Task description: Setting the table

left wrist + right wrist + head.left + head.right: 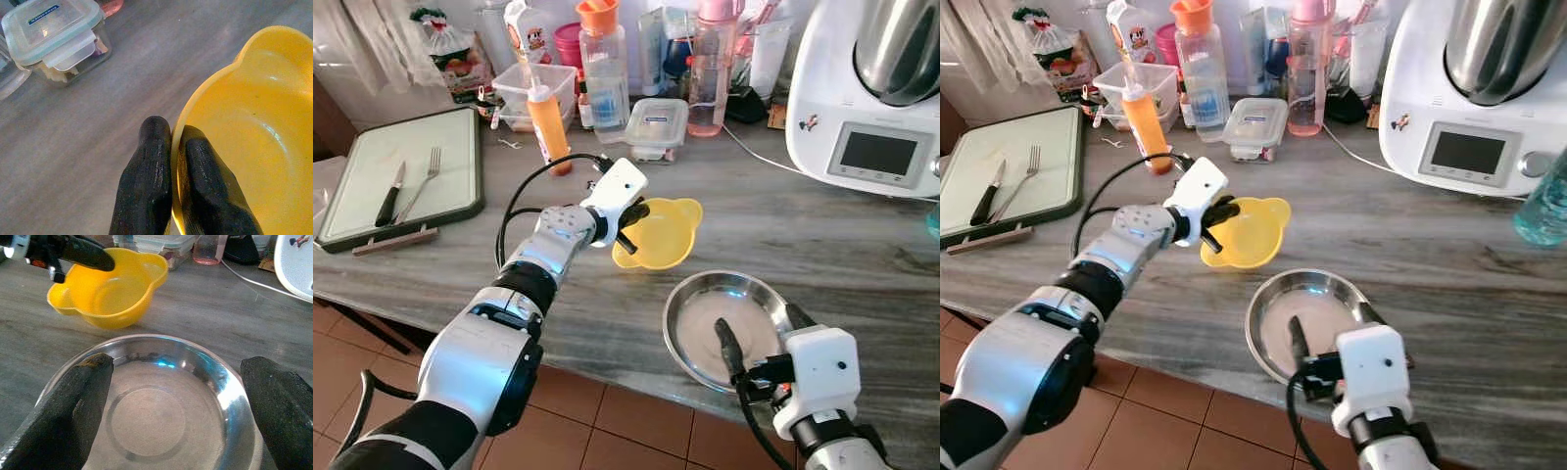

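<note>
Yellow bowl, plain. Silver steel plate, shiny. Counter grey with streaky marble veins. Gripper fingers black, arms silver/white. Sauce bottle orange with white cap. Board pale green, dark green rim. Knife handle black. Floor tiles terracotta.

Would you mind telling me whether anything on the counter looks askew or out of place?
The yellow bowl sits tilted, pinched by its rim in the left end effector. The steel plate sits near the counter edge, between the open right end effector's fingers.
</note>
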Controlling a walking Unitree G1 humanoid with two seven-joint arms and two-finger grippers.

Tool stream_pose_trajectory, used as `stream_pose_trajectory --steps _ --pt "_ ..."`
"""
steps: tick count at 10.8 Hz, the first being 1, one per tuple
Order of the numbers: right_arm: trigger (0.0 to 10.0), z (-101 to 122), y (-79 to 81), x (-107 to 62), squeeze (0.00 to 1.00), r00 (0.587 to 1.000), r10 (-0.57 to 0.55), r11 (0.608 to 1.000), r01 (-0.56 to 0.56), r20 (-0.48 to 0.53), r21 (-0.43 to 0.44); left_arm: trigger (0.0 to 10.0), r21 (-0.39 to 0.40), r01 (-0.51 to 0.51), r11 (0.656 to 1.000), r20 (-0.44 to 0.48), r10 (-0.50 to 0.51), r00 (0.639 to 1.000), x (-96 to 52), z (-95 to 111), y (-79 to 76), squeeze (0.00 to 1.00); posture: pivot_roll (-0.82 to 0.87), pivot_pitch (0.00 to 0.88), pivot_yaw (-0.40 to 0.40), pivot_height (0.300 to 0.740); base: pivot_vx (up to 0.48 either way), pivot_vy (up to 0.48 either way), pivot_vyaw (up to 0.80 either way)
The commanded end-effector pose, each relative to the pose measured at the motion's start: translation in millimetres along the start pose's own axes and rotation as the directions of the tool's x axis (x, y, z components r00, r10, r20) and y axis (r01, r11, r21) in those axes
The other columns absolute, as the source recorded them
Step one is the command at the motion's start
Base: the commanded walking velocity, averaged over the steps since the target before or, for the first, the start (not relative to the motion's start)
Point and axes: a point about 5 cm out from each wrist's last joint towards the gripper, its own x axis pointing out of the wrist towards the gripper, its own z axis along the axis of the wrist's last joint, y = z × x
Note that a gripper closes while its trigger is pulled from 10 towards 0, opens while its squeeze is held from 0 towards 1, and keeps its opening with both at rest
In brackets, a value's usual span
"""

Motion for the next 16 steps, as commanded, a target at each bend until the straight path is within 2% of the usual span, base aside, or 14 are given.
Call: stream_pose_trajectory --steps 1,7,8,9,13,16 --pt "10.0 6.8 -0.3 -2.8 0.00 1.000 0.002 1.000 -0.002 0.023 0.002 10.0 0.034 0.011 0.999 -0.052 -0.009 0.999 -1.8 -2.8 3.8 0.00 -0.10 0.103 0.115 0.740 0.000 0.000 0.00" --pt "10.0 6.9 3.6 1.8 0.00 1.000 0.000 1.000 0.000 0.031 0.008 10.0 0.096 0.079 0.992 -0.142 -0.065 0.988 -4.2 -8.8 4.5 0.00 -0.09 0.103 0.118 0.740 0.000 0.000 0.00" --pt "10.0 6.9 3.8 2.4 0.00 0.999 0.000 1.000 0.000 0.032 0.008 10.0 0.097 0.074 0.992 -0.145 -0.060 0.988 -4.6 -9.0 5.4 0.73 -0.09 0.103 0.118 0.740 0.000 0.000 0.00" --pt "10.0 7.1 4.3 2.7 0.00 0.999 0.000 1.000 0.000 0.033 0.007 10.0 0.096 0.077 0.992 -0.145 -0.062 0.987 -4.9 -9.1 5.7 1.00 -0.09 0.103 0.119 0.740 0.000 0.000 0.00" --pt "10.0 7.5 3.4 4.2 0.00 0.999 -0.006 1.000 0.006 0.038 0.005 10.0 0.118 0.068 0.991 -0.141 -0.051 0.989 -3.9 -6.0 6.1 1.00 -0.09 0.098 0.122 0.740 0.000 0.000 0.00" --pt "10.0 6.9 3.2 6.5 0.00 0.999 -0.004 1.000 0.004 0.041 -0.003 10.0 0.109 0.038 0.993 -0.105 -0.027 0.994 -4.2 3.9 11.4 1.00 -0.09 0.089 0.119 0.740 0.000 0.000 0.00"
